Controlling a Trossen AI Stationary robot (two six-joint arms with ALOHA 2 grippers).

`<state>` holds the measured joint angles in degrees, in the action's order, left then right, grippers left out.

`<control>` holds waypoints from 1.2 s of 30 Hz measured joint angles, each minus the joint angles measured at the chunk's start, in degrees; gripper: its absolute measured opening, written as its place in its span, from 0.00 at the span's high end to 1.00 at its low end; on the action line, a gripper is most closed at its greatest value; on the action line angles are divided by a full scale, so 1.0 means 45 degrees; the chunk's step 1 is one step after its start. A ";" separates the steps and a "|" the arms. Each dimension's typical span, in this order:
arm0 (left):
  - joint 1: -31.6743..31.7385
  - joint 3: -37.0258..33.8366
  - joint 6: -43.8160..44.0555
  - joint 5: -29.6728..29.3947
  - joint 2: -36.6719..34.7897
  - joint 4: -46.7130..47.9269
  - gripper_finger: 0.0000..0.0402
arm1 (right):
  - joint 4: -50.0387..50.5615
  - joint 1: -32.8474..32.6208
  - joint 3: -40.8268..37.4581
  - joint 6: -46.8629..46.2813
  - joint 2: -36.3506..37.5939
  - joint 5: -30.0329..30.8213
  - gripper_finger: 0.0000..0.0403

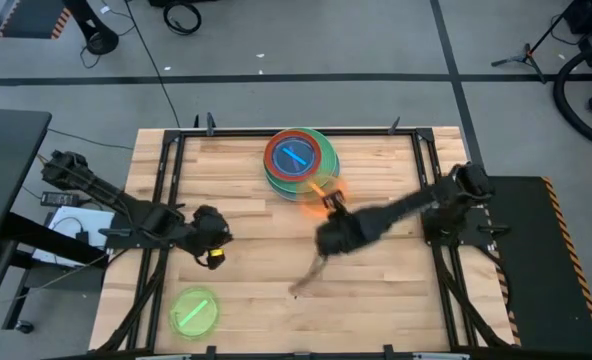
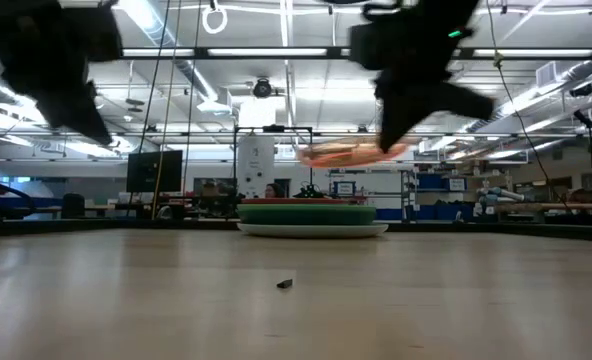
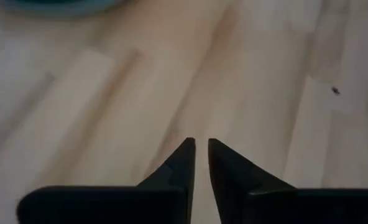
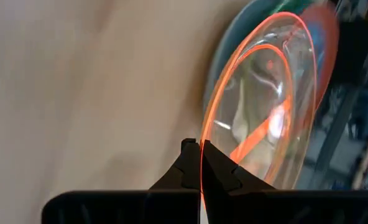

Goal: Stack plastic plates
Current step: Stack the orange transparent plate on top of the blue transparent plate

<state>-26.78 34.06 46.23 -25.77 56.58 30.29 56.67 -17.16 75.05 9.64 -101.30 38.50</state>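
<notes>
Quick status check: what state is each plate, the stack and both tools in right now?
Small orange plate: lifted, pinched at its rim by the right tool, above the stack's edge.
Plate stack: flat on the table, blue plate on top.
Small lime plate: alone on the table.
Left tool: nearly shut, empty.

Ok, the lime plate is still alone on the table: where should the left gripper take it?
By the rim, probably. The small lime plate lies flat on the table with nothing beside it. The left gripper, nearly shut and empty, hovers just beyond it, so the edge facing the stack looks nearest. The right gripper holds the orange plate the same way.
</notes>
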 joint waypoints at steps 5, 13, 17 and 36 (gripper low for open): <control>-0.0016 -0.1894 0.0604 0.0871 -0.0437 -0.2504 0.92 | -0.3859 0.2591 0.0000 0.4375 0.0044 -0.0988 0.99; 0.0017 -0.1889 0.0483 0.2343 -0.0574 -0.2750 0.86 | -0.6902 0.5599 0.0005 0.8538 0.0044 -0.3550 0.99; 0.0474 -0.1469 0.0512 0.3692 -0.0886 -0.1033 0.74 | -0.7114 0.6320 0.0011 0.8760 -0.0182 -0.4114 0.99; 0.1557 0.2298 -0.2163 0.4283 -0.1340 0.4179 0.51 | -0.8122 0.6807 0.0345 0.8103 -0.2273 -0.2836 0.87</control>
<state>-19.77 44.40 36.49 -6.50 50.56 49.09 20.13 13.47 76.60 46.11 -111.53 25.74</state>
